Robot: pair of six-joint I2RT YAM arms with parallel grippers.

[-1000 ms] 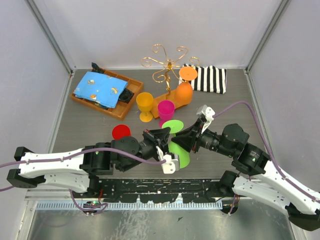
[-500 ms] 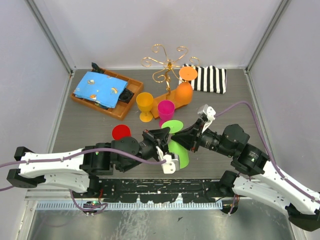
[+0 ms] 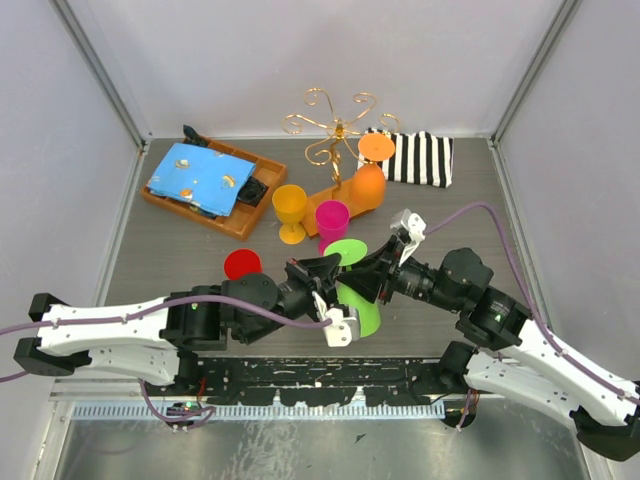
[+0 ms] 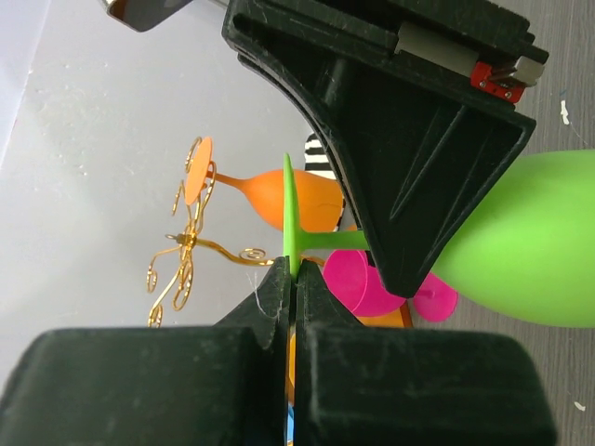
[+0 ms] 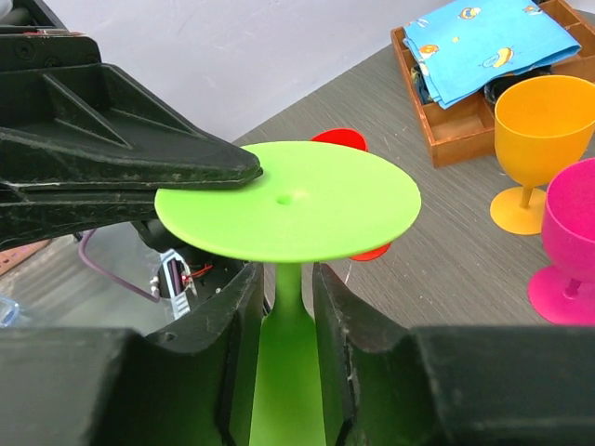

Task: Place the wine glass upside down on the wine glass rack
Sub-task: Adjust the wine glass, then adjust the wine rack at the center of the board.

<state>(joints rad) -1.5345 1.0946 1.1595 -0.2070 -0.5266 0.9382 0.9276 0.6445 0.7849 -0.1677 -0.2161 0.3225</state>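
Grey counter (image 3: 180, 260) is topped by the wine glass rack (image 3: 335, 130); well in front of the rack, the green wine glass (image 3: 345, 252) is pinched at its foot by the closed left end effector (image 4: 290, 269). Its stem is straddled by the right end effector (image 5: 286, 279), clamping unclear; a firm stem hold should be secured before the foot is released

Nothing to read for you in any view: no lettering, number, brand or sign. The blue cloth (image 3: 197, 170) carries only small printed pictures, too small to make out. The striped cloth (image 3: 420, 157) is plain black and white bars. The green glass (image 5: 288, 200) is unmarked.
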